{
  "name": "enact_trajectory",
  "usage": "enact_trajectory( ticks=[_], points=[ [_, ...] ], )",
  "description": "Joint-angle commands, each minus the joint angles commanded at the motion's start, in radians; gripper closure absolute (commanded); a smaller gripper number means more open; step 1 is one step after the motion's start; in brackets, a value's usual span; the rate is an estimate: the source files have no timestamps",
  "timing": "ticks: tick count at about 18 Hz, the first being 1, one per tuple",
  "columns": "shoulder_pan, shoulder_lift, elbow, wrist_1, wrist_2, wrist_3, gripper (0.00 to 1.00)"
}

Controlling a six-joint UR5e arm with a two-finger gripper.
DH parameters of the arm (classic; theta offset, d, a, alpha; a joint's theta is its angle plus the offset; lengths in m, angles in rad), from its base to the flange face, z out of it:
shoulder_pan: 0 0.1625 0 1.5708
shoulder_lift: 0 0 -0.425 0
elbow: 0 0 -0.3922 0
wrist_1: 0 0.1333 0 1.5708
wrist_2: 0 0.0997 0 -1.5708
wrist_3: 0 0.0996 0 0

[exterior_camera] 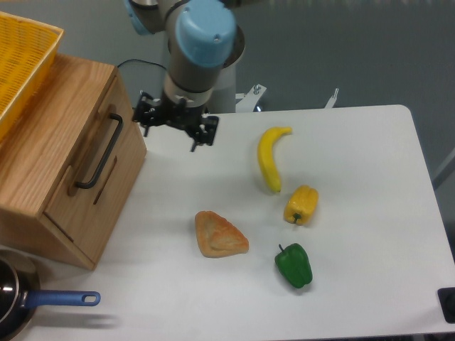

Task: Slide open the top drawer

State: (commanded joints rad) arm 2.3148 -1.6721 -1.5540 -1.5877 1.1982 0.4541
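Note:
The top drawer (pixel 106 153) is the upper light-oak front panel of a wooden cabinet at the left, closed flush, with a long black bar handle (pixel 99 151) running along it. My gripper (pixel 170 136) hangs above the table just right of the cabinet's top corner, its two black fingers (pixel 195 142) spread apart with nothing between them. It is apart from the handle, up and to the right of it.
A yellow basket (pixel 18 64) sits on the cabinet top. On the white table (pixel 370 234) lie a banana (pixel 270 158), a yellow pepper (pixel 301 204), a green pepper (pixel 294 265) and a pastry (pixel 220 234). A blue-handled pan (pixel 43 301) is at the front left.

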Motion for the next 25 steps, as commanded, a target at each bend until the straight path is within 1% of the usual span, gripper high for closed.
enact_trajectory(
  ticks=[3, 6, 7, 12, 16, 25],
  points=[
    [-0.02, -0.008, 0.014, 0.008, -0.008, -0.008, 0.0],
    [-0.054, -0.032, 0.015, 0.057, -0.006, -0.06, 0.0],
    [-0.064, -0.038, 0.015, 0.064, -0.005, -0.072, 0.0],
    [-0.086, -0.046, 0.012, 0.064, -0.003, -0.091, 0.0],
    [-0.106, -0.046, -0.005, 0.064, 0.001, -0.101, 0.0],
    [-0.107, -0.052, -0.006, 0.066, 0.001, -0.101, 0.0]
  ],
)
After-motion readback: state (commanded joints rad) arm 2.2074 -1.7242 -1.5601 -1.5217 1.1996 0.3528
